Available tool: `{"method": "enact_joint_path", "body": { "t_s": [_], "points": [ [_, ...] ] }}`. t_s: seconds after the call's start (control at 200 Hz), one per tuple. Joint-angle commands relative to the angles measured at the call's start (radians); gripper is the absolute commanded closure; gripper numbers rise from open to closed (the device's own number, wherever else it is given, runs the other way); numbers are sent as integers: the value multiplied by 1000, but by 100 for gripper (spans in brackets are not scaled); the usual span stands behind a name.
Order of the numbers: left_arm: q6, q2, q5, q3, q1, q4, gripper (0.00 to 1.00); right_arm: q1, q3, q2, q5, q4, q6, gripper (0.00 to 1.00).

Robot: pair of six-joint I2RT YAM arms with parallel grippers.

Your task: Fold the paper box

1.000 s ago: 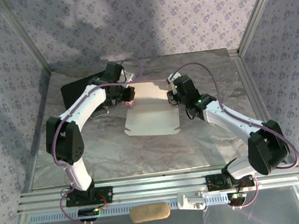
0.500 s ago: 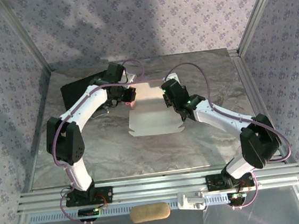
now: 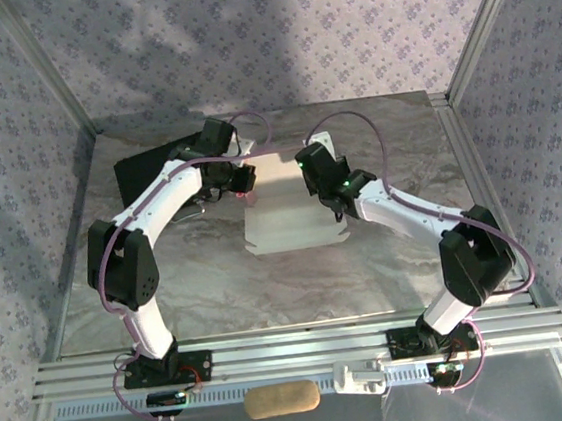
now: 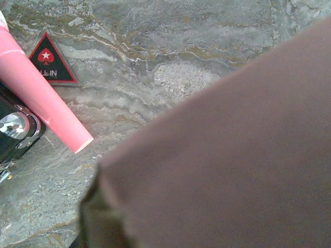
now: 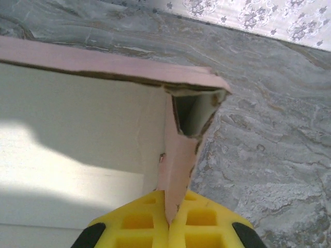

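Paper box, partly folded: right gripper pinches its pink side wall upright between yellow fingers, apparently bracing the corner; left gripper, closed, seemingly steadies the far corner, grasp unclear.

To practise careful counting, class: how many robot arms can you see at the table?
2. The left arm reaches to the box's far left corner; the right arm reaches its right side, end effector pinching the wall.

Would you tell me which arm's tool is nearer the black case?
Left. The left tool sits just right of the black case, at the left side of the paper box; the right tool grips the box's right wall, farther away.
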State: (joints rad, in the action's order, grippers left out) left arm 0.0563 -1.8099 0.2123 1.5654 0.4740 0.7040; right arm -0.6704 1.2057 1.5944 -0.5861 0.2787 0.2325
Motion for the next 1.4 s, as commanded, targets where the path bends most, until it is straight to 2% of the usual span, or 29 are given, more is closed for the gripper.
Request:
{"method": "enact_joint_path", "body": {
  "t_s": [0.0,0.105,0.265,0.385,0.5,0.57,0.739,0.919,1.259,1.314,1.394],
  "points": [
    [-6,41,31,43,27,1,100,-21,69,39,-114,84,61,100],
    [3,37,18,50,29,7,100,-28,137,79,-226,223,158,100],
    [34,38,0,53,30,-3,100,-56,155,91,-290,272,212,100],
    [61,41,-1,50,32,-15,100,-58,148,88,-244,253,208,100],
    [75,43,9,48,30,-19,100,-43,113,60,-130,174,171,100],
    [83,43,17,48,31,-20,100,-32,92,41,-71,143,162,91],
    [93,37,19,53,30,-20,100,-9,65,30,18,109,156,81],
    [94,35,19,56,29,-19,100,4,50,28,14,109,165,76],
    [89,36,16,61,29,-10,100,15,79,65,-118,198,231,69],
    [89,35,16,61,30,-9,100,16,72,64,-119,192,234,70],
    [89,35,16,60,30,-9,100,17,73,66,-122,191,235,77]
  ]
}}
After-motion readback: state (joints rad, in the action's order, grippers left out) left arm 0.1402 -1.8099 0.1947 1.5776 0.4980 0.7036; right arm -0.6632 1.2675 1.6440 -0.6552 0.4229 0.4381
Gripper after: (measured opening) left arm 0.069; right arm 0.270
